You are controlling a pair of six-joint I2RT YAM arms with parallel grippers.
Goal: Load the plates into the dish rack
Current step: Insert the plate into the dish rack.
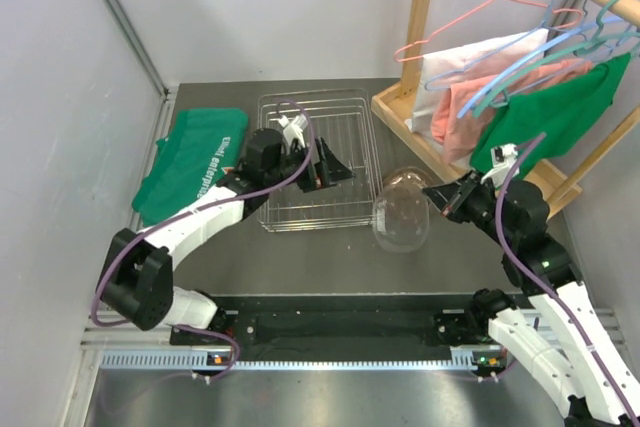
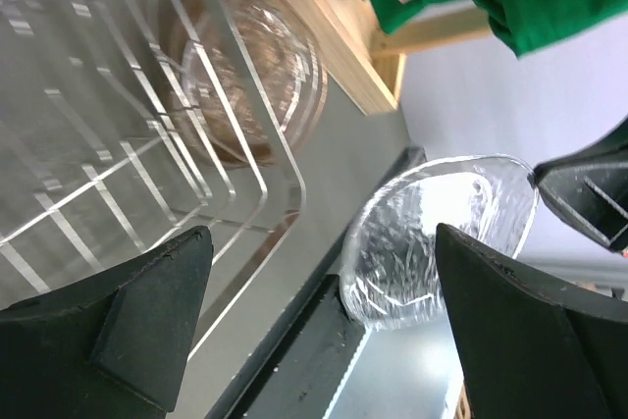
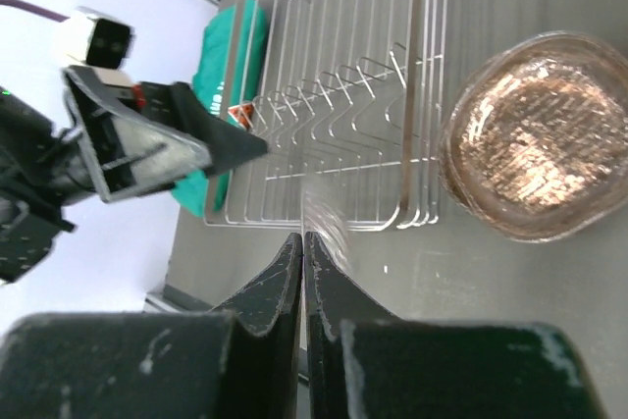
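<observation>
Plates (image 1: pixel 408 187) sit right of the dish rack (image 1: pixel 315 162), one in the right gripper (image 1: pixel 440 199).
Top view: that gripper holds a clear plate (image 1: pixel 398 232) by its rim, and the left gripper (image 1: pixel 328 172) hovers over the rack. Left wrist: its fingers (image 2: pixel 147 321) are spread wide with nothing between them. Right wrist: the jaws are pinched on the clear plate's edge, and brown plates (image 3: pixel 535 134) lie on the table (image 3: pixel 549 321) just beside the rack.

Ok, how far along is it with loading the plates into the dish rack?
Done: nothing yet; no plate shows in the dish rack. In hand: the right gripper is shut on the edge of a clear plate beside the rack, and the left gripper hangs open over the rack. Left: that plate, plus at least one brown plate on the table right of the rack.
</observation>
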